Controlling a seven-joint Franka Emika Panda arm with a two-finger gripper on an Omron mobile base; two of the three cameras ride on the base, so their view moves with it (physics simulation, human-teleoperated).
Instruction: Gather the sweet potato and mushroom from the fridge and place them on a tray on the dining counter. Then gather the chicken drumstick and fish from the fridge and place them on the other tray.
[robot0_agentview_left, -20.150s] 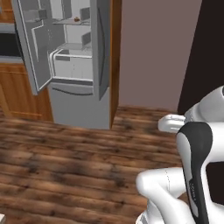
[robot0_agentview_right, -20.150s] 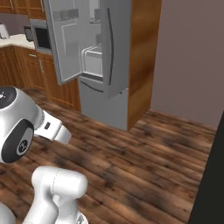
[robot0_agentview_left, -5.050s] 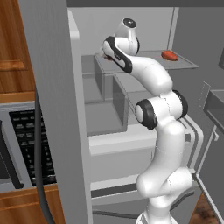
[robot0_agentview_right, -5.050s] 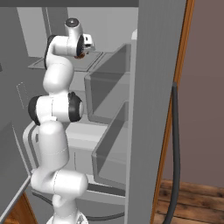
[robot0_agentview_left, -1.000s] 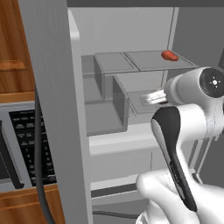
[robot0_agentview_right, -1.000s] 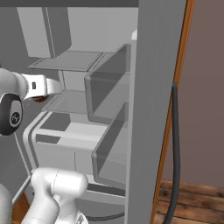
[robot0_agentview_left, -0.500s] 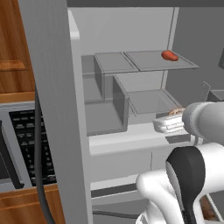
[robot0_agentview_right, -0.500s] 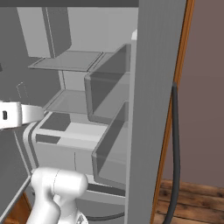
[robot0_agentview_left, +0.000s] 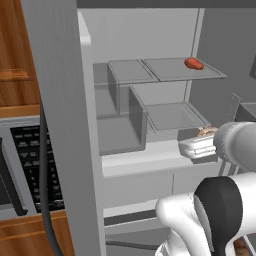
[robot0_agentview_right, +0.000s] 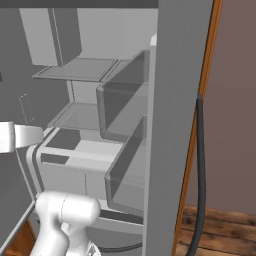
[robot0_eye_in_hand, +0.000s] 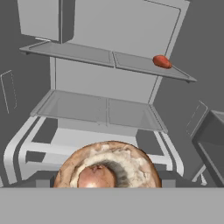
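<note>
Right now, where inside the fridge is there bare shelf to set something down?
The top shelf is bare left of the sweet potato at its right end. The middle shelf below is bare throughout. The mushroom crowds the space nearest the tool.

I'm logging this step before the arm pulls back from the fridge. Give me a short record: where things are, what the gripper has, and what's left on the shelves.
location: robot at the open fridge, arm low in front of the shelves
gripper: holds the mushroom, cap underside and stem facing the hand camera
mushroom in left base view: brown edge showing by the hand
upper shelf: one red-orange item near the right end, likely the sweet potato
middle shelf: nothing seen on it
trays: none here
</note>
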